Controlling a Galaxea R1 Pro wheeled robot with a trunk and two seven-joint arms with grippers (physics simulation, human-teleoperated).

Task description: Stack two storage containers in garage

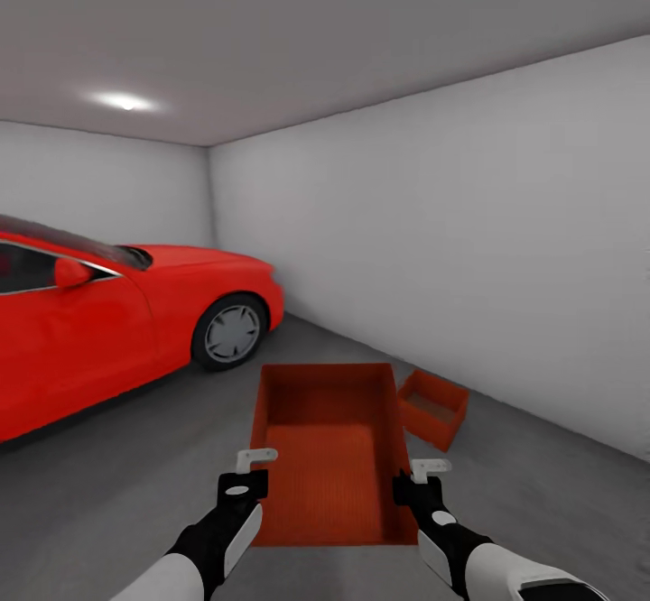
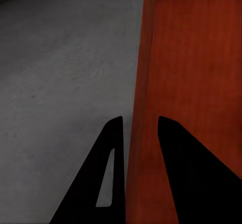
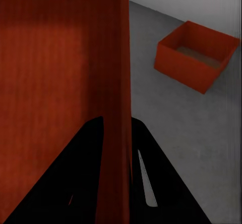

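Carried container [image 1: 329,452], lower centre of the head view: a red-orange open-topped box held off the floor [image 1: 135,466] between both arms, long axis pointing away from the robot. The left end effector [image 1: 255,462] is clamped over its left wall; in the left wrist view the two dark fingers [image 2: 108,183] straddle that thin wall [image 2: 143,108], one outside, one inside. The right end effector [image 1: 428,469] is likewise closed on the right wall, as the right wrist view confirms [image 3: 116,108]. Second container [image 1: 433,408], right of centre: resting on the dark concrete near the white wall [image 1: 469,249], turned at an angle to the carried box and well apart from it. Red car [image 1: 117,312] at left.

Step in hand, as judged: bringing the held box over the resting one. Done well, this calls for turning the load to match the lower box's angle, keeping it level, and lowering both arms evenly before releasing.

The right wrist view shows the resting container [image 3: 196,55] and its brownish interior. The left wrist view shows bare concrete [image 2: 60,82] beside the load.
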